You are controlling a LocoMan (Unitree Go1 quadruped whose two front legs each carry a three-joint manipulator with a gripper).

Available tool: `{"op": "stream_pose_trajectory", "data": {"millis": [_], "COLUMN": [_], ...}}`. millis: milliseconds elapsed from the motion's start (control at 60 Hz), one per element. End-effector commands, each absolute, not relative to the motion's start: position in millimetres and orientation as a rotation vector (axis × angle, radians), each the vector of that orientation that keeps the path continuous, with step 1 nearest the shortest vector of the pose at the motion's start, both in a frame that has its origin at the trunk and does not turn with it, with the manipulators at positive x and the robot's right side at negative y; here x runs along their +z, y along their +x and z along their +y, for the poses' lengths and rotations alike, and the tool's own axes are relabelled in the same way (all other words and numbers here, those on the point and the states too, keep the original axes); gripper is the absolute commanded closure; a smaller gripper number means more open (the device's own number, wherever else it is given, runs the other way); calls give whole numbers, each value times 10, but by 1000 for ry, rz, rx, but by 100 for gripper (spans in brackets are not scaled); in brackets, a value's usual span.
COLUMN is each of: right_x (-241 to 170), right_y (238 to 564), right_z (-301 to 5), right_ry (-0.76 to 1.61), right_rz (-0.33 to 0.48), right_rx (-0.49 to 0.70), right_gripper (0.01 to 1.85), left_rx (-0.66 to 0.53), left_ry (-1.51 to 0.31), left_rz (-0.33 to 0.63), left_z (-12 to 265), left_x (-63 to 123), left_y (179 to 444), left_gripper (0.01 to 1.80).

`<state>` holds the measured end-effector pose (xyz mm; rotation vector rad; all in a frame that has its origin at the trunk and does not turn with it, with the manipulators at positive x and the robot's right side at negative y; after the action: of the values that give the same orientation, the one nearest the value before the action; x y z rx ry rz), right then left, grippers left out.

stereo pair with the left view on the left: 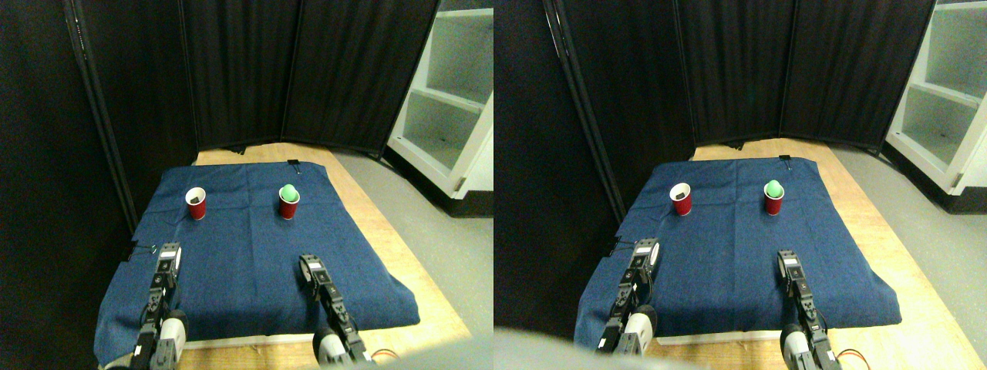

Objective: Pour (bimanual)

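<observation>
On blue cloth (pixel 254 254): two red cups, left cup (pixel 197 203) empty, right cup (pixel 289 203) holding green ball (pixel 289 191) | left gripper (pixel 167 258), right gripper (pixel 311 270) kept short of both; jaw state cannot be told | nothing grasped, pour judged unstarted.

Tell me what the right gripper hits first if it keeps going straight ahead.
Probably the red cup with the green ball: the right gripper points up the blue cloth roughly toward it, nothing between. Depth is unclear.

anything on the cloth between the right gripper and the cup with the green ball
Nothing. In the stereo pair view, only bare blue cloth lies between the right gripper and the red cup holding the green ball.
</observation>
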<state>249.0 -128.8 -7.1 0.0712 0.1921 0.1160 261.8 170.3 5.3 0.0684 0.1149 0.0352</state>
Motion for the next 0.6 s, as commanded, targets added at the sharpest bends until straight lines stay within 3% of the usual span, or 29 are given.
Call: {"op": "stream_pose_trajectory", "data": {"millis": [17,300,333,350,367,383,400,467,600], "right_x": [-32,-24,-24,-24,-26,-26,-24,-24,-25], "right_y": [2500,2523,2524,2524,2538,2538,2540,2543,2559], "right_z": [-1280,-1270,-1270,-1270,-1273,-1273,-1273,-1272,-1272], "right_ry": [63,65,65,65,65,65,62,60,74], "right_rz": [163,169,168,168,159,159,162,159,132], "right_rx": [122,119,120,120,133,133,129,130,153], "right_gripper": [132,132,132,132,131,131,132,132,134], "left_rx": [31,16,23,23,33,33,34,34,4], "left_ry": [64,77,107,107,101,101,107,111,102], "left_rz": [83,102,128,128,151,151,164,171,144], "left_z": [1699,1707,1712,1712,1715,1715,1717,1718,1727], "left_x": [104,106,107,107,106,106,107,107,103], "left_y": [2627,2652,2653,2653,2654,2654,2655,2657,2682], "left_gripper": [148,148,126,126,97,97,86,79,90]}}
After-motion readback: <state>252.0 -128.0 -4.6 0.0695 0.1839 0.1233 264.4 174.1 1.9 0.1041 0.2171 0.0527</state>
